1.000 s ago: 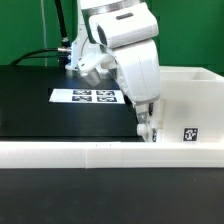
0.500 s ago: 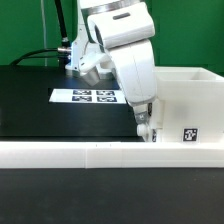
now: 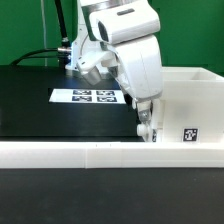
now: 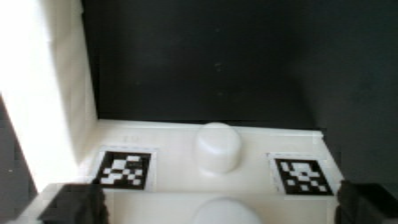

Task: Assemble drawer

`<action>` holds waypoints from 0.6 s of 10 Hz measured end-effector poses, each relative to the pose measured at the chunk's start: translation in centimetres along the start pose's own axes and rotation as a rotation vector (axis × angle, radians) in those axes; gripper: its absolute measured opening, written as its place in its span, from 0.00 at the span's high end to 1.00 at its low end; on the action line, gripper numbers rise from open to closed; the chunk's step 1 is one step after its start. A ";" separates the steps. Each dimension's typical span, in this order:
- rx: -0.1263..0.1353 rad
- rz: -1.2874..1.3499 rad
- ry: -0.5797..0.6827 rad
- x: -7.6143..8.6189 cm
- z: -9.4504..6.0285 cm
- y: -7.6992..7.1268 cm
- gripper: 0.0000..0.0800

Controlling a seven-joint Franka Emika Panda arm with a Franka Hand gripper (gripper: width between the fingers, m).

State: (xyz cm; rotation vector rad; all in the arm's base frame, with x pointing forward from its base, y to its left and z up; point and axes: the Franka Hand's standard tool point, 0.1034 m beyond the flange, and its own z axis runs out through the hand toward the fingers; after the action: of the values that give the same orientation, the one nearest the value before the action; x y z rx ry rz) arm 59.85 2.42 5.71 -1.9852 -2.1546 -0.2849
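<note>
Green backdrop hangs behind a black worktop [image 3: 40, 100], and a long low white rail [image 3: 70, 153] runs along the worktop's near edge. Flat on the black surface, toward the far edge, lies the marker board [image 3: 85, 97] with its two rows of square tags.

At the exterior view's right stands the white drawer housing [image 3: 185, 105], reaching to that side of the picture. Its long axis seems to run along the near edge, parallel to the rail, and one small black-and-white tag on its front wall faces the camera. Its top looks open, but from this angle I cannot tell what is inside.

Robot arm [image 3: 125, 40] comes down from above, bulky and white, and its hand [image 3: 146, 128] sits low at the housing's corner nearest the marker board, close above the rail.

From the wrist view, a white tray [image 4: 205, 155] lies directly below the hand [image 4: 151, 205]. Its front face carries a rounded knob [image 4: 217, 150] in the middle, sticking out sideways, with a square tag on each side. A white wall rises beside it and black worktop lies beyond. The two dark fingertips [image 4: 71, 203] stand apart, one at each side of the tray's front, with nothing clamped between them as far as I can see.
</note>
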 end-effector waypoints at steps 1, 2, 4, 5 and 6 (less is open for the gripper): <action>-0.002 0.038 -0.004 0.2 0.1 0.1 0.19; -0.006 0.057 -0.008 1.0 0.3 0.2 0.19; -0.003 0.074 -0.040 1.2 0.2 0.3 0.19; -0.003 0.074 -0.040 1.2 0.2 0.3 0.19; -0.002 0.075 -0.040 1.1 0.3 0.2 0.19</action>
State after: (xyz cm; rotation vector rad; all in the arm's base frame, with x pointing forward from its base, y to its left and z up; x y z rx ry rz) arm 59.99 3.57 5.77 -2.0849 -2.0977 -0.2384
